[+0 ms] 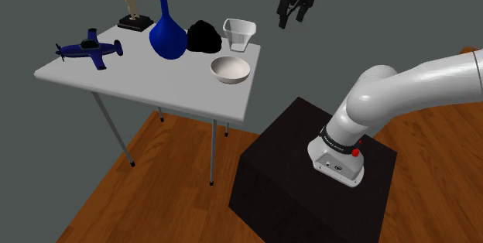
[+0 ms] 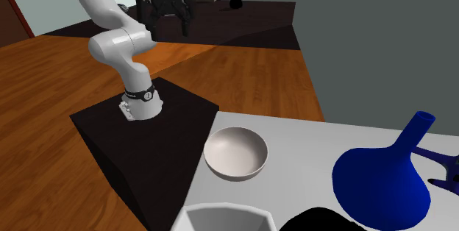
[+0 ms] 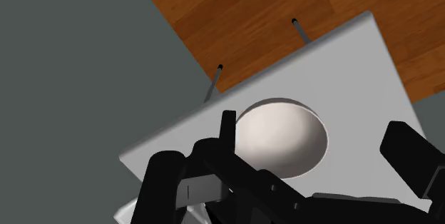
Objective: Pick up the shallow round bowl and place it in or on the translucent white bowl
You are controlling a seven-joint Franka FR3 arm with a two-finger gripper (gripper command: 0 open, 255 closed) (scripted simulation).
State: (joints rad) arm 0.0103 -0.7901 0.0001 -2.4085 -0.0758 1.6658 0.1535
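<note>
The shallow round bowl (image 1: 231, 70) is off-white and sits upright near the table's corner closest to the stand. Just behind it stands the translucent white bowl (image 1: 238, 32), a taller cup-like vessel with a squarish rim. My gripper (image 1: 292, 17) hangs open high in the air, beyond the table's edge toward the shoulder view's right and well above the bowls. In the wrist view the round bowl (image 3: 282, 137) lies far below between my spread fingers (image 3: 413, 158), untouched. The second exterior view has the round bowl (image 2: 235, 154) in front, the translucent bowl (image 2: 224, 218) at the bottom edge, and my gripper (image 2: 171, 16) far behind.
On the grey table (image 1: 155, 79) also stand a blue vase (image 1: 167, 36), a black lump (image 1: 204, 37), a blue toy plane (image 1: 89, 49) and a pale figurine (image 1: 131, 5). The dark stand (image 1: 294, 172) sits on the wooden floor (image 1: 155, 195) beside the table.
</note>
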